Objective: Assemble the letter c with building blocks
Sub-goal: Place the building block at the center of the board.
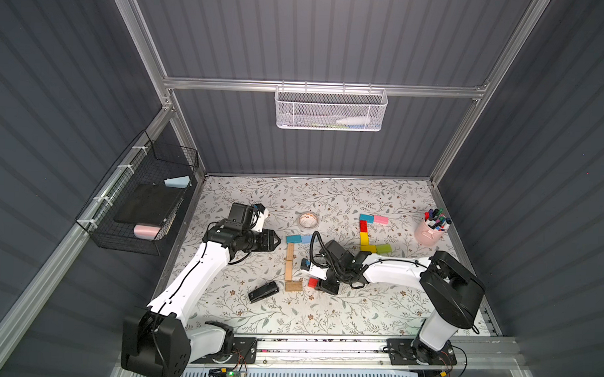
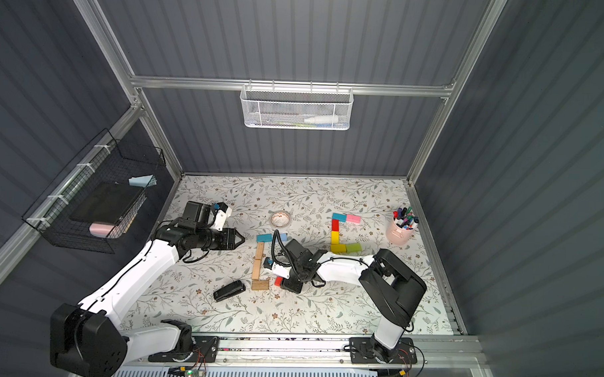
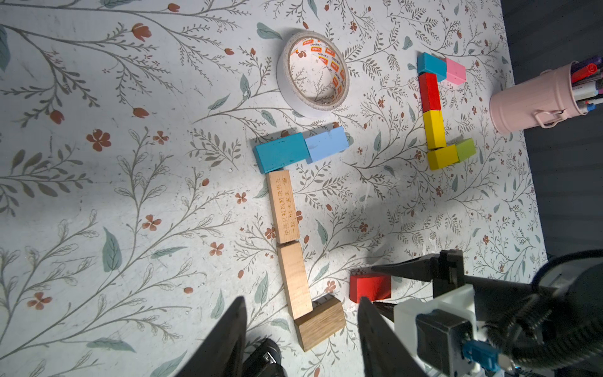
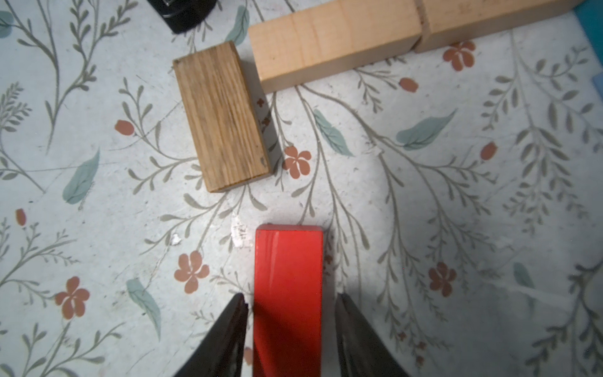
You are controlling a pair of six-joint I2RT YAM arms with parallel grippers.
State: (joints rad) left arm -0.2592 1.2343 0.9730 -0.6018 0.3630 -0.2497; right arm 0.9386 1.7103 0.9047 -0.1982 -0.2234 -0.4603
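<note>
**A:** What is the right gripper (image 4: 290, 297) doing?

**B:** I see one finger on each side of the red block (image 4: 287, 277). A thin gap shows on both sides, so the jaws stand apart around the block and do not press it. The block lies flat on the table (image 4: 424, 212), its long side along the fingers and its far end past the fingertips.

**A:** And ahead of that gripper?

**B:** Ahead of the fingertips and a little to one side lies the dark wood block (image 4: 222, 117). It does not touch the red block; I see table between them. Just beside it starts the pale tan block (image 4: 332, 42), and the engraved tan block (image 3: 283, 205) follows end to end. At the far end of that line sit the teal block (image 3: 280, 155) and the light blue block (image 3: 326, 143), touching each other.

**A:** The left gripper (image 3: 302, 298)?

**B:** Its fingers are spread and I see nothing between them. In both top views the teal block is near, just ahead of its tips. The tape roll (image 3: 313, 71) is ahead too, a little to the side.

**A:** Anything else?

**B:** The black stapler (image 1: 263, 291) lies past the dark wood block, away from the right gripper. A group of coloured blocks (image 3: 434, 129) lies well apart from both grippers.
</note>
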